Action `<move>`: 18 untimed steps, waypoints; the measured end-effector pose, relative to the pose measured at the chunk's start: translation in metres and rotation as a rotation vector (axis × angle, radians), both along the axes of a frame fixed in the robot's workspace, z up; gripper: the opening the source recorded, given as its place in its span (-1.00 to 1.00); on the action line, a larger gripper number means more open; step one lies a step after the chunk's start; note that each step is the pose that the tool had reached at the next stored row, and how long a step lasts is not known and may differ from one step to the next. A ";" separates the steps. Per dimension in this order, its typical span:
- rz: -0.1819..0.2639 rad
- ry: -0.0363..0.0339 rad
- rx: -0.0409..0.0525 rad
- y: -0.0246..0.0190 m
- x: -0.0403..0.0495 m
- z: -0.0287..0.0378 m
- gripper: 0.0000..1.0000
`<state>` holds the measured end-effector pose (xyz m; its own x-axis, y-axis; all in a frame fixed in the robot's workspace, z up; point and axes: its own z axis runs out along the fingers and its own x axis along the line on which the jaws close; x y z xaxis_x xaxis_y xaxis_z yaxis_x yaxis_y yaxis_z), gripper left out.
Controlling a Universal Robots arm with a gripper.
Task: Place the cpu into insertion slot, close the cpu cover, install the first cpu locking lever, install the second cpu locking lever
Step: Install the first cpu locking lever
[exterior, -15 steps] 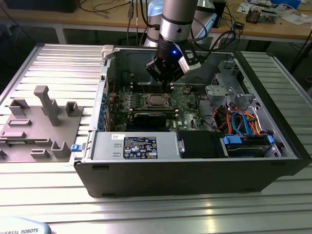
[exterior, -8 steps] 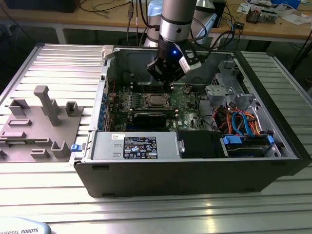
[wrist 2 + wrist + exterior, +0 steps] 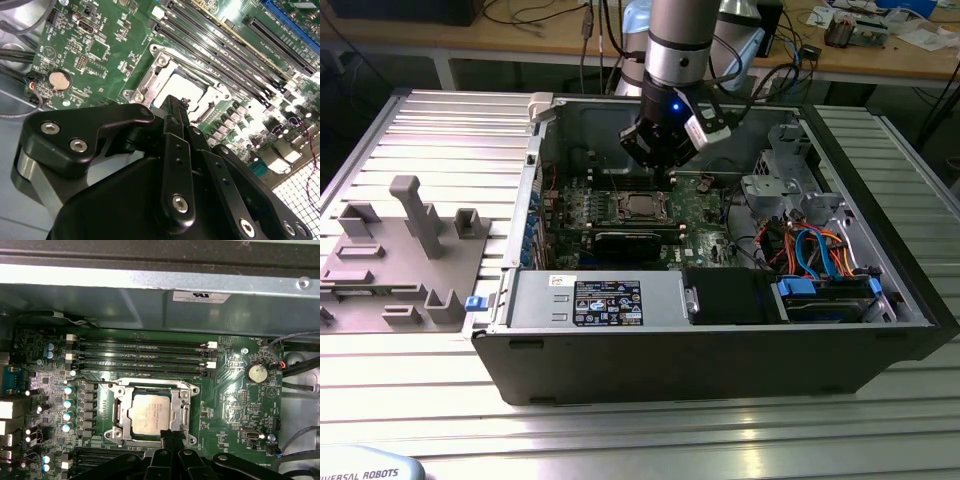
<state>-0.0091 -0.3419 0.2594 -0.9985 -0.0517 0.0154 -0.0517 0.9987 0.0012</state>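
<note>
already the cpu (image 3: 151, 415) sits flat in the insertion slot (image 3: 116, 416) on the green board, and the cpu cover (image 3: 184, 412) looks folded down around it, its silver frame lying along the chip's edges with the metal top showing through the cut-out. the gripper (image 3: 171, 436) hangs just above the socket's near edge in the first wrist view; its fingers are drawn together into a narrow point and carry nothing, and in the second wrist view that tip (image 3: 176, 106) stands right over the rim of the socket. a thin wire lever (image 3: 95, 381) runs along the side of the socket that faces the memory slots (image 3: 140, 356); whether it is latched i cannot tell. the risk, as i judge it, is a slip of the closed tip off a thin springy lever: it could skid onto the chip's lid or the small parts crowded round the socket, and a lever left half-hooked would let the cover spring up. the row of capacitors (image 3: 67, 408) stands near one side, the coin cell (image 3: 257, 373) well apart on the other. in the exterior view the arm reaches down into the open computer case (image 3: 720, 350), whose walls and cable bundle (image 3: 810, 245) narrow the room for approach, and a grey fixture tray (image 3: 400, 250) lies outside on the table.
</note>
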 end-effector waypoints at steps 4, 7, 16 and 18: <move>0.000 -0.0084 0.0000 0.0000 -0.0132 0.0003 -0.79; 0.000 -0.0142 0.0002 0.0000 -0.0224 0.0005 -0.79; 0.000 -0.0220 0.0002 0.0005 -0.0531 0.0005 -0.79; 0.000 -0.0229 0.0001 0.0005 -0.0589 0.0005 -0.79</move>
